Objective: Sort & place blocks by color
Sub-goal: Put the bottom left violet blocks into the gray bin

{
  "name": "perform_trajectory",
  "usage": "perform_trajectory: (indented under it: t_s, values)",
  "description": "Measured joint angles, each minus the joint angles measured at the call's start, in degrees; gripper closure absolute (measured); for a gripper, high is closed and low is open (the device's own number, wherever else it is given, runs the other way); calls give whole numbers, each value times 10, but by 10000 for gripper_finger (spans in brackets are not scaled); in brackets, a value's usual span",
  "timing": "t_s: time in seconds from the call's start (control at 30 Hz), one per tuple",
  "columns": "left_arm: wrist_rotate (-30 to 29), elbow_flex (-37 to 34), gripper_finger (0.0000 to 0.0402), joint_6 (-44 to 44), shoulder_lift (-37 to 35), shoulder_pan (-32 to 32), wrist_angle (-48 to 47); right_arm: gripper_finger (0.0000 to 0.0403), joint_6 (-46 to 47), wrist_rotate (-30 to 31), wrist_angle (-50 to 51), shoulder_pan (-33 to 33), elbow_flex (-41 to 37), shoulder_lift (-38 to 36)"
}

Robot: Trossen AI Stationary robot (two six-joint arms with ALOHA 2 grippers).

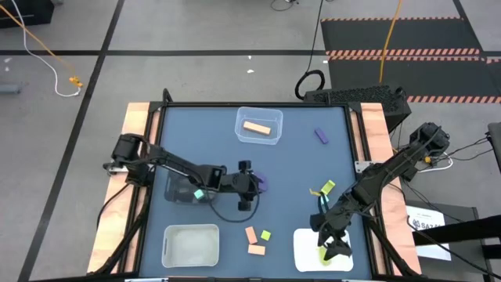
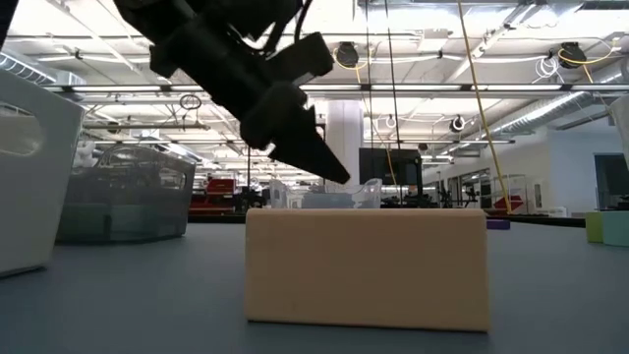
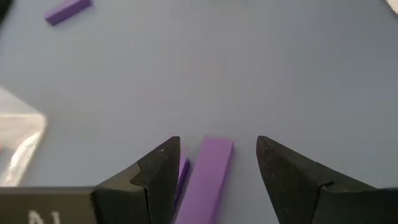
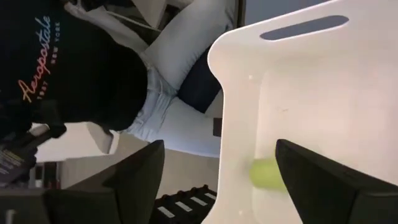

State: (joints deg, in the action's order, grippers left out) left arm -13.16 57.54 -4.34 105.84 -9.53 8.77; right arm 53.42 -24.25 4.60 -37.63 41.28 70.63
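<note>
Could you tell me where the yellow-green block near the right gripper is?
In the high view it lies inside the white bin, under the open right gripper.

Right gripper [image 4: 214,180]: jaws standing wide apart, holding nothing. White bin [image 4: 249,93]: its rim and inner wall lying ahead of the jaws. Yellow-green block [image 4: 267,174]: sitting inside the bin, between the jaws, just beside one of them. Person [image 4: 93,74]: dark printed top, light trousers, showing beyond the bin's edge.

Industrial robotics lab: hazard-striped floor mats [image 1: 403,53]
</note>
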Motion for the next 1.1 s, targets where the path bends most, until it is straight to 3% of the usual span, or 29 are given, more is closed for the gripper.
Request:
perform_trajectory:
  t_s: [0.53,0.9,1.0,1.1]
  values:
    - [60,1,188,0,67,42,4,106,-51,2,2,17,0,0]
    - [92,2,189,48,76,42,-21,106,-73,2,4,34,0,0]
    - [97,1,206,72,76,44,-22,106,-81,2,4,38,0,0]
    - [102,1,254,98,76,44,-25,106,-81,2,4,39,0,0]
